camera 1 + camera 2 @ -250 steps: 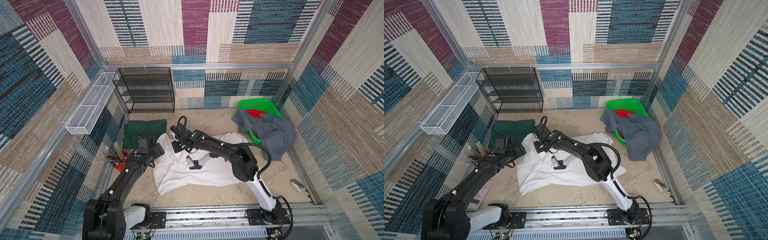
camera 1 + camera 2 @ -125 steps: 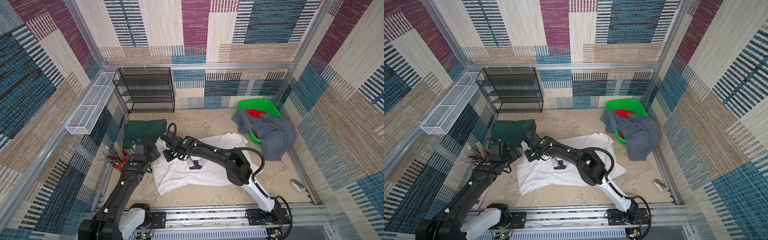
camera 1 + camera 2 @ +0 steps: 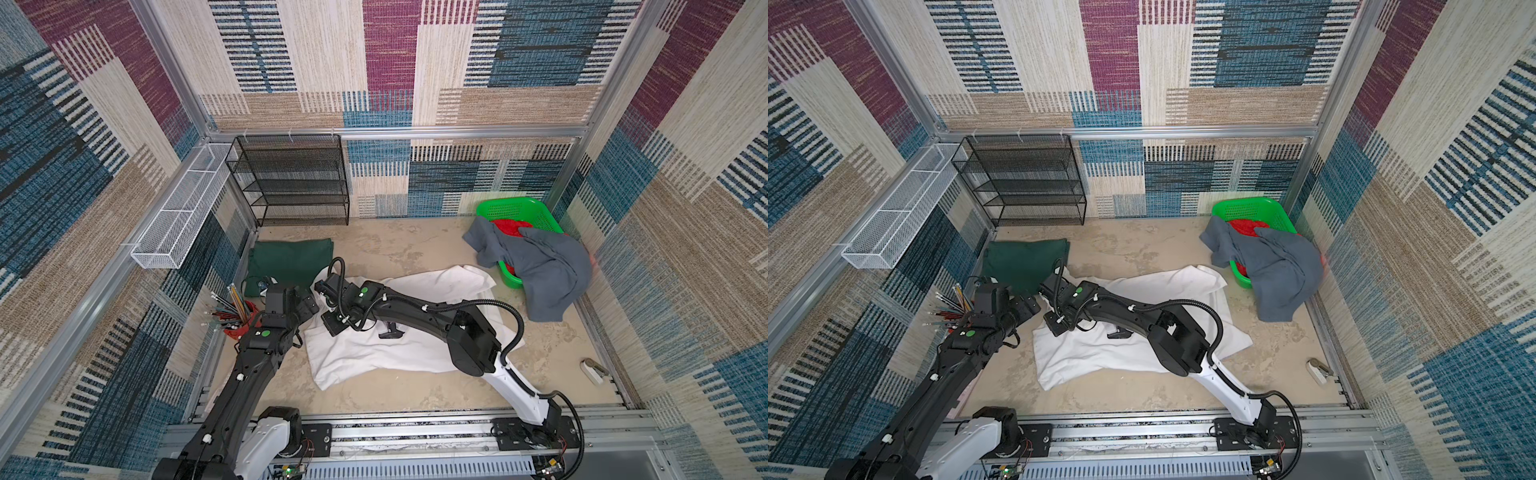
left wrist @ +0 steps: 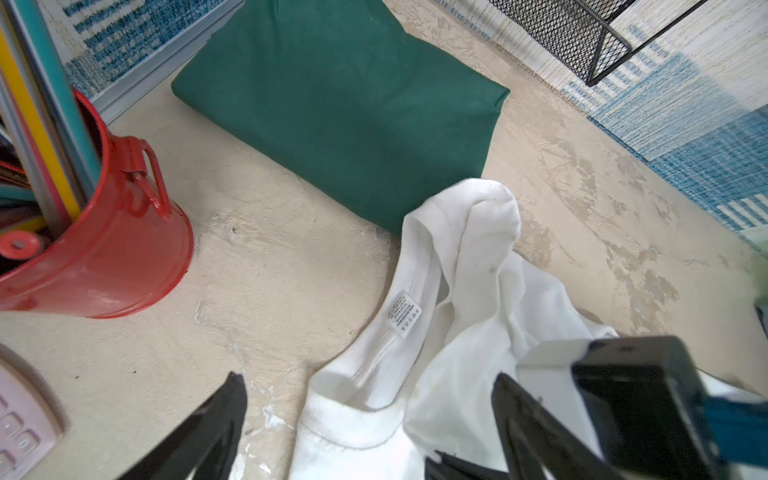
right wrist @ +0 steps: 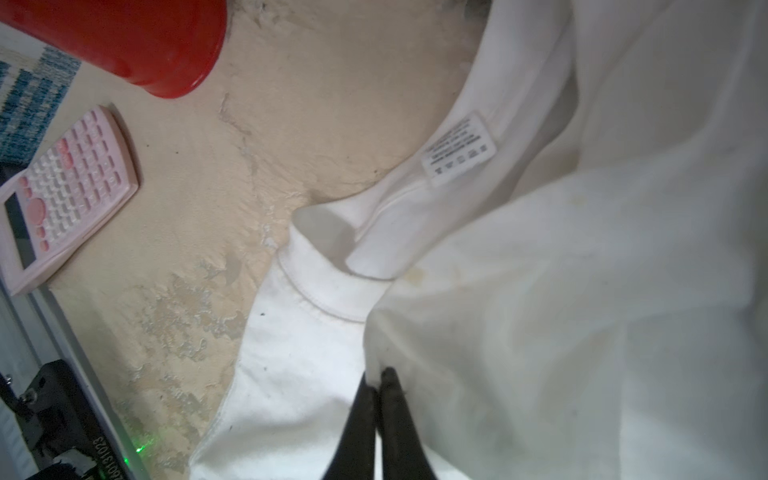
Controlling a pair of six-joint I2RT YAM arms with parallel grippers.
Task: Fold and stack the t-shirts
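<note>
Three t-shirts in all, on the tabletop [image 3: 395,245]. One dark green t-shirt [image 3: 291,262] [image 4: 353,104], folded flat into a rectangle, by the left edge toward the far-left corner, in front of one black mesh shelf [image 3: 299,183]. One white t-shirt [image 3: 365,353] [image 3: 1100,353], spread and rumpled across the middle, collar and care label toward the left edge, one bunched end just beside the green fold. One grey t-shirt [image 3: 548,270] [image 3: 1283,270], unfolded, draped over the rim of one bright green basket [image 3: 519,210] in the far-right corner, with something red [image 3: 509,226] inside.

Two grippers, both at the collar end of the white t-shirt. Left gripper [image 4: 368,382] [image 3: 305,301]: jaws spread wide, holding nothing, collar below them. Right gripper [image 5: 379,372]: jaws almost together, pinching a fold of the white t-shirt at the tips.

Elsewhere: one red cup [image 4: 104,249] [image 3: 239,328] of pencils at the left edge, one pink calculator [image 5: 62,195] near it, one white wire tray [image 3: 183,216] on the left wall, one small white object [image 3: 594,370] near the right edge.
</note>
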